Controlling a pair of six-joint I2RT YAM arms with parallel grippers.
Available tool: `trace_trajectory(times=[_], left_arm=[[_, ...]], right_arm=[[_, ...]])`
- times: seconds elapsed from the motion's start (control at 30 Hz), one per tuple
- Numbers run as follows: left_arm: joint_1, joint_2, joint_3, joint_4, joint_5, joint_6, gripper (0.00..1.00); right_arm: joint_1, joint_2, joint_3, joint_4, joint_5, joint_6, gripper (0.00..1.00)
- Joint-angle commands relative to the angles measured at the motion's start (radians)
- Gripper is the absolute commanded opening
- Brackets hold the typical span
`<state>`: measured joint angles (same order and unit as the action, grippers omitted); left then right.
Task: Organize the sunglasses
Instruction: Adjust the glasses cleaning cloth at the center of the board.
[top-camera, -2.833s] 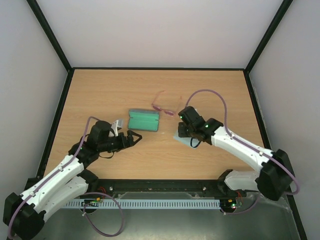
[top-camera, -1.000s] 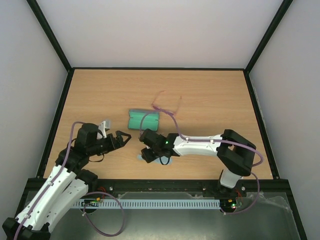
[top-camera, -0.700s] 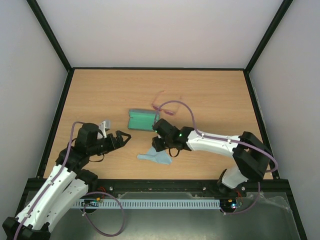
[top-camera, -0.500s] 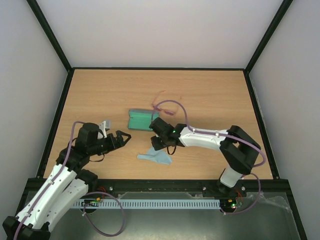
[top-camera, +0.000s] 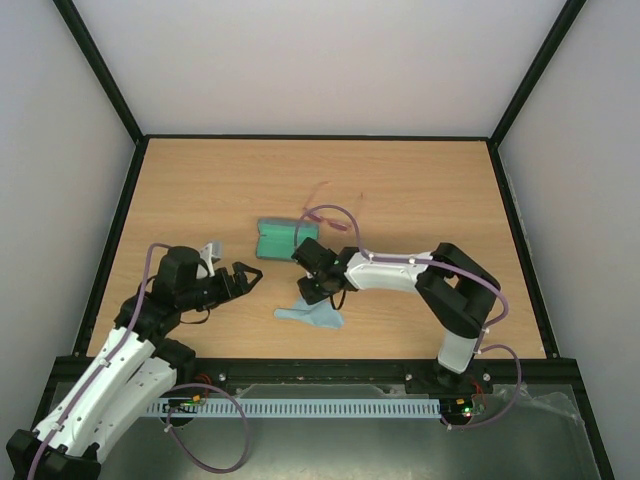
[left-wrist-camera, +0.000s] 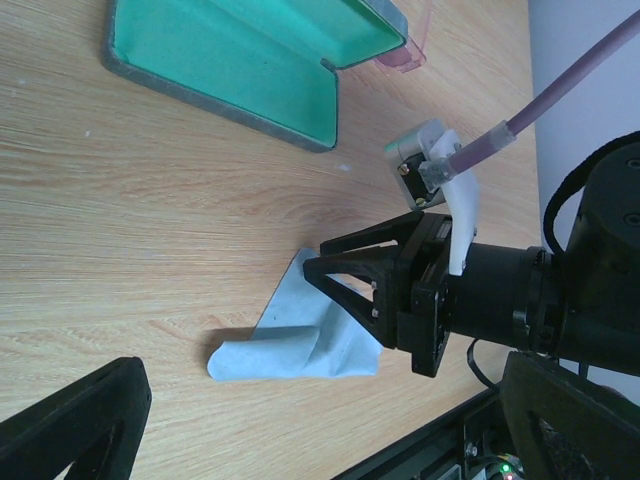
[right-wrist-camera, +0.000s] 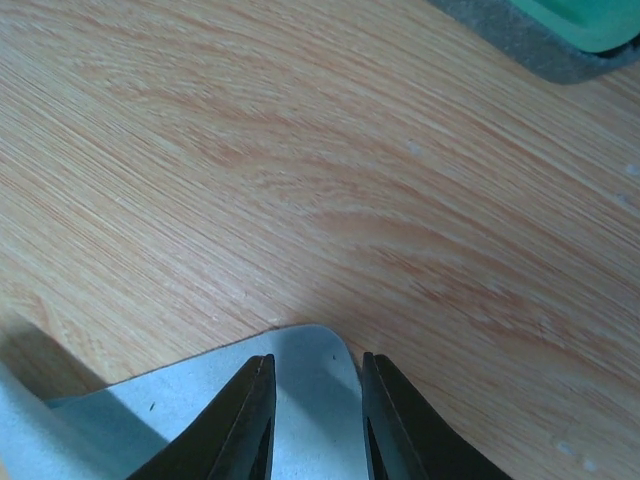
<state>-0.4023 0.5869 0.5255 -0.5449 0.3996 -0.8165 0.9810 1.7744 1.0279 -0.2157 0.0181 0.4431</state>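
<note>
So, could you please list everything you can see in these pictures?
sunglasses: one, pinkish-red wire frame, on the table just beyond the case
case: one, grey-blue with green lining, lying open mid-table
cloth: one, light blue, crumpled, nearer the arms than the case
table: one, light wood with a black rim, under everything
left gripper: one, black, open, left of the cloth and holding nothing
right gripper: one, black, fingers a little apart over the cloth's edge, between cloth and case
</note>
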Motion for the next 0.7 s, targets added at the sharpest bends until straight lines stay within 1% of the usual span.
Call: trace_trajectory(times=[0.0, 0.3, 0.47, 0.63, 0.67], left_arm=[[0.006, 0.005, -0.015, 0.009, 0.004, -0.006, 0.99], [0.006, 0.009, -0.015, 0.015, 0.006, -0.006, 0.99], [0.006, 0.01, -0.016, 0.017, 0.007, -0.007, 0.99], [0.006, 0.011, -0.022, 0.024, 0.011, -0.009, 0.99], [0.006, 0.011, -0.026, 0.03, 0.012, -0.009, 0.99]], right_arm=[[0.007, 0.038, 0.032, -0.047, -0.006, -0.024, 0.25], [0.007, 0.067, 0.042, -0.055, 0.025, -0.032, 0.21], [0.013, 0.073, 0.036, -0.065, 0.035, -0.036, 0.15], [0.018, 0.062, -0.001, -0.059, 0.057, -0.035, 0.03], [0.018, 0.056, -0.006, -0.058, 0.062, -0.035, 0.02]])
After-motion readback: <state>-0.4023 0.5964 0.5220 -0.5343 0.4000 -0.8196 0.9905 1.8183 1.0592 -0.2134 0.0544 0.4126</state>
